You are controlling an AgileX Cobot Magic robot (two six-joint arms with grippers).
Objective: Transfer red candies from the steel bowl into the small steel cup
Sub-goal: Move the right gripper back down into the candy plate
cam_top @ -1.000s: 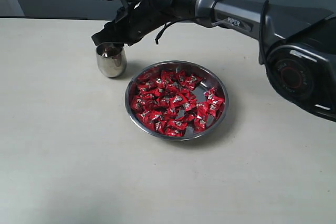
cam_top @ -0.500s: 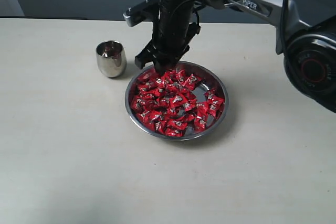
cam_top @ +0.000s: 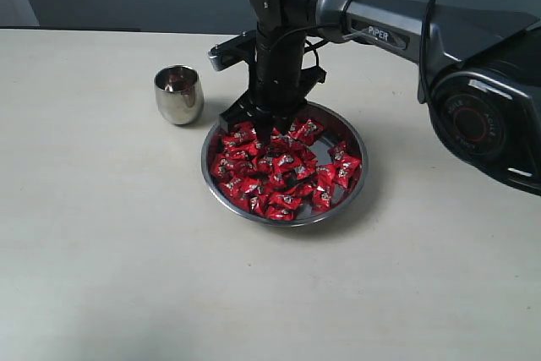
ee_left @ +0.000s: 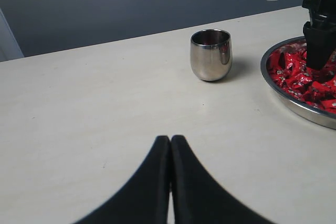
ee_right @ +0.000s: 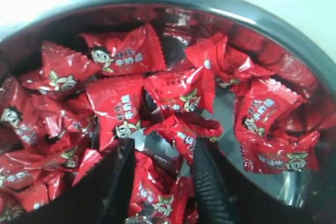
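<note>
Right gripper (cam_top: 267,124) points straight down into the steel bowl (cam_top: 356,145), jaws part open, tips among the red candies (cam_top: 283,171) on the side nearest the cup. Wrist view: a wrapper lies between the fingers, nothing clamped yet

Left gripper (ee_left: 170,182) hovers above the table (ee_left: 79,103), fingers pressed together, empty

Small steel cup (cam_top: 178,95) stands upright near the bowl, not touching it. Reddish glint inside; can't tell if any candy is in there

Bowl heaped with candies, so I'd say most of the job remains
</note>
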